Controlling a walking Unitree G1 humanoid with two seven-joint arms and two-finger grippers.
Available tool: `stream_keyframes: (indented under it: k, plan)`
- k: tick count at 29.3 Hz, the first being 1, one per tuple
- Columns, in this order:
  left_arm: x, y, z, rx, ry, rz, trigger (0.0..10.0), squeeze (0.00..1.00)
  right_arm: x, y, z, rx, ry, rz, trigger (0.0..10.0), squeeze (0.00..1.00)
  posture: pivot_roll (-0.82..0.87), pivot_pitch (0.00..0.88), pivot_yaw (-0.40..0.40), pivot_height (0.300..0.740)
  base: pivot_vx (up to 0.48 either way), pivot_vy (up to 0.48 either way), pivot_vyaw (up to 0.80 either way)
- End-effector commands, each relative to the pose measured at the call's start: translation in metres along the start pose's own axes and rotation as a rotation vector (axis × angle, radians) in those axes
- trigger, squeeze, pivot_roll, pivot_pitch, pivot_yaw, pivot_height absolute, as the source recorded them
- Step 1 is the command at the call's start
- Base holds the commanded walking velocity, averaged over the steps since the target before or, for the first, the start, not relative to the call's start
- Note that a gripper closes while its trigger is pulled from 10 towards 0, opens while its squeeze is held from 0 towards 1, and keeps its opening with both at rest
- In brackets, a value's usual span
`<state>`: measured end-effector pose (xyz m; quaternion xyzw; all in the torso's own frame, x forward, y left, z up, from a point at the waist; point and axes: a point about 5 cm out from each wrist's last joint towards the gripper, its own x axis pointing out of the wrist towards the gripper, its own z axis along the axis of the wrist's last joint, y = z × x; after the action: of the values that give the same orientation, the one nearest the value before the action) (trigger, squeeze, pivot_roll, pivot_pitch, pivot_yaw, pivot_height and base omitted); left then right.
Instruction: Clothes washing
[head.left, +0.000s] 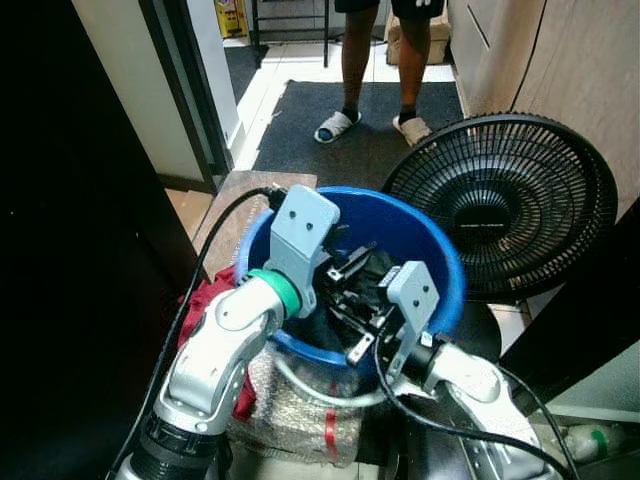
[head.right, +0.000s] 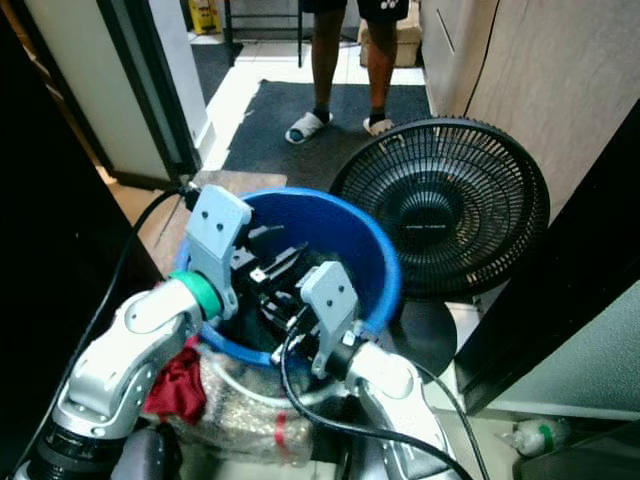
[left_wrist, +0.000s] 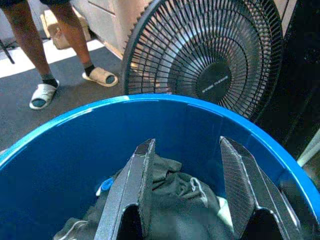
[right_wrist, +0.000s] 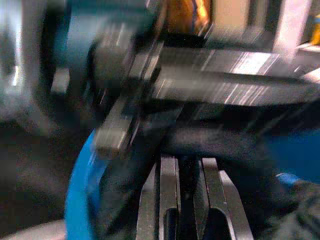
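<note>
Both grippers reach into the blue tub (head.left: 445, 262). Left gripper (left_wrist: 187, 185) hangs open over the dark clothes (left_wrist: 175, 200) heaped inside; right gripper (right_wrist: 189, 192) looks nearly closed at the near rim, view blurred. Step in hand: picking laundry out. Next: left closes on cloth, lifts clear. Fan (head.left: 500, 205) stands just behind.

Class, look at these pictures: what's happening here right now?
A humanoid robot reaches both arms into a blue tub holding dark clothes. The left gripper hangs over the clothes with its fingers apart. The right gripper has its fingers nearly together. A floor fan stands behind the tub, and a person in sandals waits farther back.
</note>
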<state>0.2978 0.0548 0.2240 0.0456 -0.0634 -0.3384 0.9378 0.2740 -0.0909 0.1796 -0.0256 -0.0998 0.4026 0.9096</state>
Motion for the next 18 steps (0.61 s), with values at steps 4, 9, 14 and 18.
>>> stream_keyframes:
  k: [4, 9, 14, 18]
  plan:
    - [-0.003, -0.007, 0.004, -0.034, 0.002, -0.029, 10.0, 0.0, 0.007, -0.015, 0.035, -0.006, -0.171, -0.176, 10.0, 0.0, 0.02, 0.103, 0.131, 0.478, 0.0, 0.0, 0.0]
    - [-0.008, -0.008, -0.003, -0.04, 0.031, -0.028, 10.0, 0.0, 0.001, -0.035, 0.05, 0.034, -0.253, -0.38, 10.0, 0.0, 0.02, 0.099, 0.127, 0.478, 0.0, 0.0, 0.0]
    - [-0.009, -0.008, -0.013, -0.072, 0.07, -0.015, 10.0, 0.0, -0.011, -0.016, 0.068, 0.115, -0.319, -0.189, 10.0, 0.0, 0.02, 0.097, 0.127, 0.478, 0.0, 0.0, 0.0]
    - [-0.01, -0.009, -0.021, -0.077, 0.099, -0.014, 10.0, 0.0, -0.019, 0.001, 0.063, 0.133, -0.276, -0.075, 10.0, 0.0, 0.0, 0.093, 0.129, 0.478, 0.0, 0.0, 0.0]
